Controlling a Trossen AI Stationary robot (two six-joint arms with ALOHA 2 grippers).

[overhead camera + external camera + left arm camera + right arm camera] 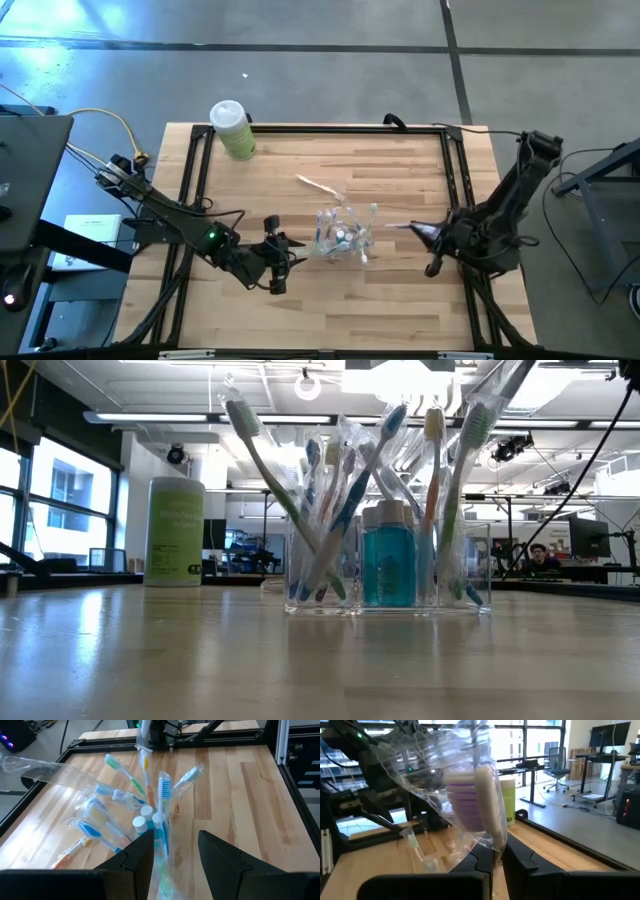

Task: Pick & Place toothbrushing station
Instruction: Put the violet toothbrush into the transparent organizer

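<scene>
Clear organizer [388,565] packed with wrapped toothbrushes and a blue bottle [388,560] stands mid-table on the wooden table [400,290], between both grippers. Green canister [232,129] at the far edge; open workshop room behind. Left gripper [277,252] raised, just beside the organizer, fingers apart, holding nothing. Right gripper [496,855] raised, fingers clamped on a wrapped toothbrush [480,800] with purple bristles.

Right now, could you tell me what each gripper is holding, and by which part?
The right gripper pinches a wrapped toothbrush just below its head. The left gripper is open around another wrapped toothbrush, not clamping it.
</scene>
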